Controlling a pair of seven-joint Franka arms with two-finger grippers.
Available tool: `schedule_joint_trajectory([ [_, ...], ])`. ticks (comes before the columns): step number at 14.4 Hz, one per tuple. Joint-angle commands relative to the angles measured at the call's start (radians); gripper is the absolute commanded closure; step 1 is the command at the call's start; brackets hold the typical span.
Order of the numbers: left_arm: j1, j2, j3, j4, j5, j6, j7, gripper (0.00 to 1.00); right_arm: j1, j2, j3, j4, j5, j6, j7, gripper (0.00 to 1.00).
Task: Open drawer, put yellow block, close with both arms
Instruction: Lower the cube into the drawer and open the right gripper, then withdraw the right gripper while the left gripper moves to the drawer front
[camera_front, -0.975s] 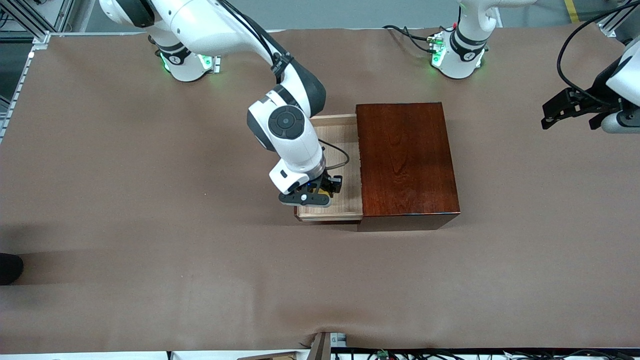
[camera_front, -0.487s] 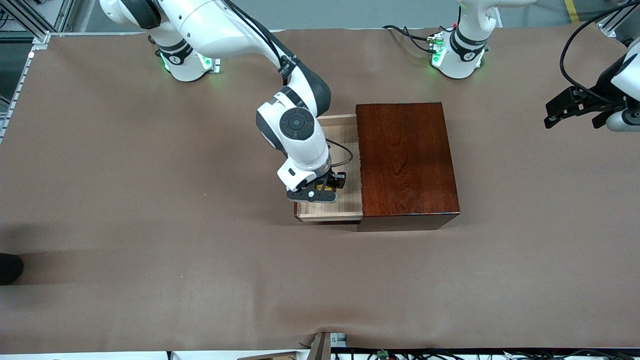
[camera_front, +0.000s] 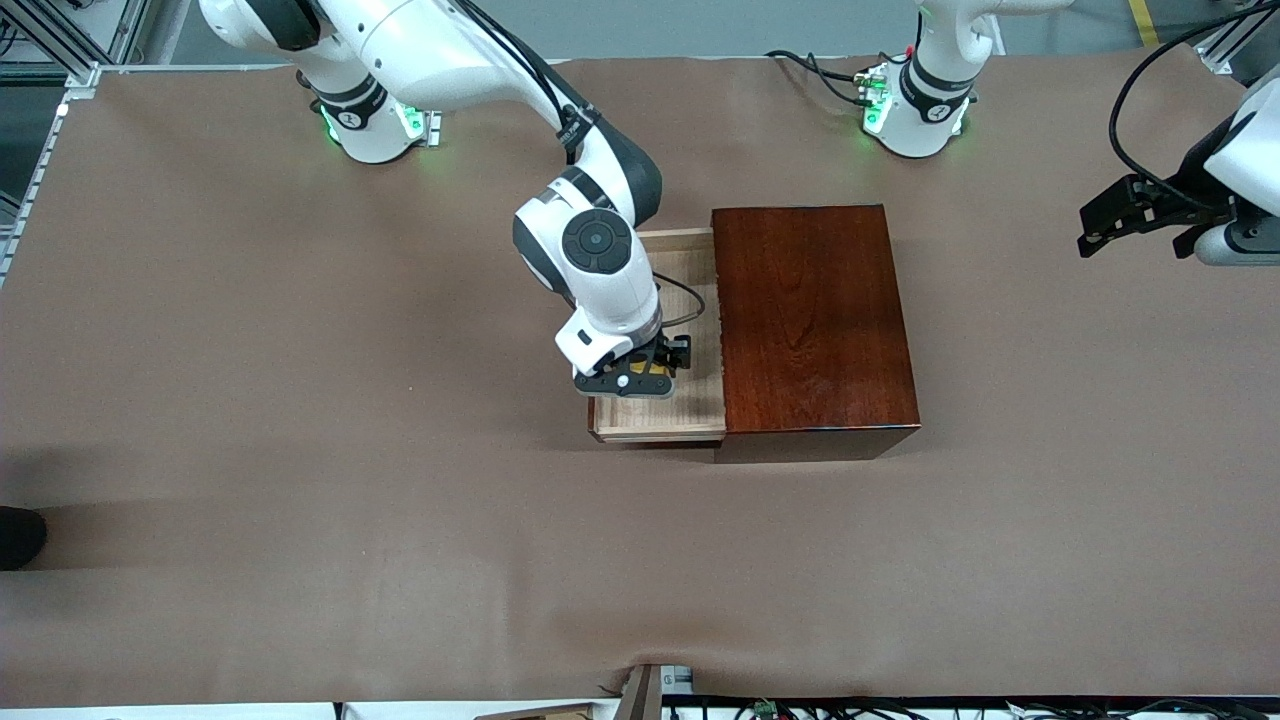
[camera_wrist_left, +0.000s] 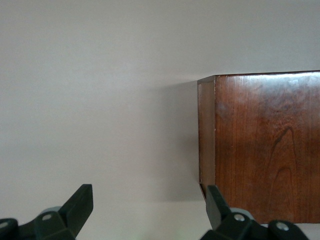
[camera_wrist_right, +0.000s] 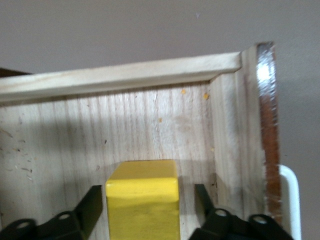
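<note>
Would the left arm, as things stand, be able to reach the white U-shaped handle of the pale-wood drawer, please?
Probably not readily: the left gripper waits at the table's left-arm end, the dark reddish-brown wooden box lies between, and the right gripper occupies the open drawer.

right end effector (camera_front: 640, 375) with yellow block (camera_wrist_right: 143, 205) moved deeper over drawer (camera_front: 690, 412)

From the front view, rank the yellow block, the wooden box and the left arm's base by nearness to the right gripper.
1. yellow block: between the right gripper fingers, over the open drawer.
2. wooden box: beside the drawer, toward the left arm's end.
3. left arm's base: farthest from the front camera.
</note>
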Motion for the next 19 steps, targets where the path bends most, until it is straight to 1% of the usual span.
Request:
schedule_joint_trajectory([
  [1,-0.005,-0.003,0.004,-0.002,-0.015,-0.013,0.019,0.00,-0.048,-0.108,0.006,-0.028,0.007,-0.085,-0.004,0.00],
  [4,-0.007,0.020,0.004,0.004,-0.019,-0.013,-0.002,0.00,-0.148,-0.215,0.012,0.002,0.036,-0.257,-0.095,0.00],
  [6,-0.017,0.055,0.002,0.012,-0.028,-0.010,-0.043,0.00,-0.235,-0.297,0.009,0.007,0.056,-0.350,-0.228,0.00],
  [7,-0.039,0.087,-0.018,0.015,-0.039,-0.009,-0.113,0.00,-0.269,-0.330,0.005,0.002,0.053,-0.407,-0.320,0.00],
  [9,-0.098,0.167,-0.051,0.042,-0.050,-0.006,-0.343,0.00,-0.374,-0.381,-0.006,-0.007,0.043,-0.501,-0.463,0.00],
  [10,-0.144,0.219,-0.065,0.082,-0.042,-0.004,-0.463,0.00,-0.430,-0.412,-0.006,-0.033,0.037,-0.518,-0.525,0.00],
  [11,-0.189,0.274,-0.065,0.126,-0.042,-0.003,-0.566,0.00,-0.467,-0.447,-0.006,-0.071,-0.001,-0.517,-0.583,0.00],
  [12,-0.230,0.327,-0.065,0.169,-0.041,0.002,-0.644,0.00,-0.501,-0.479,-0.006,-0.111,-0.048,-0.512,-0.612,0.00],
  [13,-0.276,0.363,-0.064,0.197,-0.039,0.017,-0.701,0.00,-0.530,-0.510,-0.006,-0.143,-0.076,-0.510,-0.629,0.00],
  [14,-0.319,0.385,-0.061,0.200,-0.038,0.048,-0.779,0.00,-0.569,-0.536,-0.006,-0.168,-0.093,-0.509,-0.669,0.00],
  [16,-0.398,0.419,-0.065,0.200,-0.041,0.141,-1.001,0.00,-0.663,-0.576,-0.006,-0.183,-0.098,-0.516,-0.814,0.00],
  [17,-0.443,0.445,-0.065,0.202,-0.039,0.192,-1.072,0.00,-0.707,-0.597,-0.004,-0.189,-0.098,-0.529,-0.871,0.00],
  [19,-0.514,0.489,-0.064,0.205,-0.041,0.291,-1.200,0.00,-0.764,-0.633,-0.004,-0.188,-0.098,-0.578,-0.922,0.00],
])
